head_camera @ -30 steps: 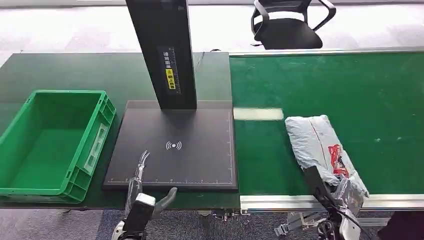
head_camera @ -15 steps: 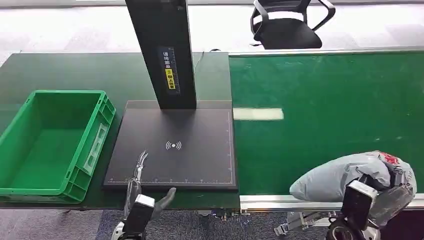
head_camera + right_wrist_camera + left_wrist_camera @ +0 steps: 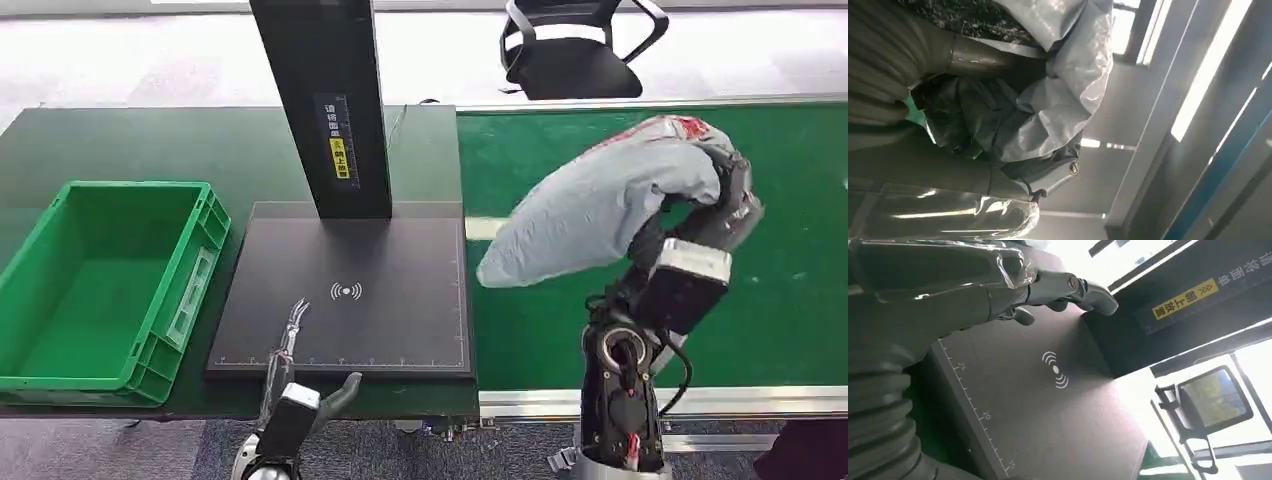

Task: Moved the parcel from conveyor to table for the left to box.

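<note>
A grey plastic parcel (image 3: 600,205) with red print hangs high over the green conveyor (image 3: 780,200), its free end drooping toward the black scanner pad (image 3: 400,330). My right hand (image 3: 725,205) grips the parcel's far end, arm raised; up close the fingers (image 3: 1048,172) wrap the crinkled grey plastic (image 3: 1068,85). My left hand (image 3: 290,350) hovers over the pad's near edge, fingers apart and holding nothing; its fingers (image 3: 1068,287) reach over the pad (image 3: 1048,410).
A green crate (image 3: 100,280), nothing in it, sits at the left on the dark table. A black scanner post (image 3: 325,110) rises behind the pad. An office chair (image 3: 575,45) stands beyond the conveyor.
My right arm has lifted the parcel from the conveyor's near edge up and leftward, toward the pad. My left hand has edged slightly to the right.
</note>
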Robot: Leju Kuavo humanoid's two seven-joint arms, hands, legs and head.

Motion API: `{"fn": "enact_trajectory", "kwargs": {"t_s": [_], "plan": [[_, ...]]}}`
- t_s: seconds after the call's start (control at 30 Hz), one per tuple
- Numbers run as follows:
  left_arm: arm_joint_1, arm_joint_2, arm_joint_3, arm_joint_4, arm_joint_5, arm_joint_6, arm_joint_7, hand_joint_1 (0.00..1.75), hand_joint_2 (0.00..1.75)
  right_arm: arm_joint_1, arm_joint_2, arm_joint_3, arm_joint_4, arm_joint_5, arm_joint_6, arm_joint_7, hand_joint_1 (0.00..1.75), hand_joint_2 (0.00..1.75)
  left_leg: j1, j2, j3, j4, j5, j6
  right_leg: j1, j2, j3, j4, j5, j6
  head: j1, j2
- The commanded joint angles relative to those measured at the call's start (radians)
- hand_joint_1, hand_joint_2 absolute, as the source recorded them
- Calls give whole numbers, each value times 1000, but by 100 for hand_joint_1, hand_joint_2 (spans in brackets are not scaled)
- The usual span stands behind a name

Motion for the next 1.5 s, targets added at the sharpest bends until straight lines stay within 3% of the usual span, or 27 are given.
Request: {"fn": "enact_trajectory", "kwargs": {"t_s": [0.03,0.3,0.67,0.93,1.07,1.13,1.23,1.4,1.5], "plan": [[-93,-46,-34,145,30,3,-13,0,175,-498,6,84,686,52,136,88,175,175,-1,3,-1,1,0,2,-1,3,-2,2,1,-2,0,0],[-94,-44,-36,147,34,5,-15,0,175,-507,14,78,726,50,119,62,175,175,-1,-4,-2,0,0,3,0,-3,-1,0,0,-3,0,0],[-94,-44,-36,147,34,5,-15,0,175,-507,14,78,726,50,119,62,175,175,-1,-3,-5,1,0,1,0,-3,-4,1,0,-1,0,0],[-72,-28,-18,136,66,3,-24,0,175,-547,89,161,1147,109,403,156,175,175,0,1,-1,-1,0,2,0,1,-1,0,1,-3,0,0],[-65,-27,-1,115,71,1,-24,0,175,-538,101,273,1189,142,611,263,175,175,0,-2,-2,-2,1,3,1,-2,-1,-1,1,-4,0,0],[-46,-26,8,91,73,12,-8,0,175,-534,101,442,1158,153,737,348,175,175,0,-2,-3,0,0,2,1,-1,-3,1,0,-2,0,0],[-14,-22,2,53,69,11,6,0,175,-516,101,675,1104,-9,697,432,175,175,0,1,-3,0,-1,2,1,1,-3,1,0,-2,1,0],[-22,-22,-4,68,72,8,5,0,175,-536,101,735,1144,-79,677,431,175,175,0,-2,-3,-1,0,2,1,-2,-2,-1,0,-3,0,0],[0,-30,0,2,125,46,-67,0,175,-543,101,756,1175,-108,655,408,175,175,0,-4,-4,-1,0,2,1,-3,-2,0,0,-3,0,0]]}}
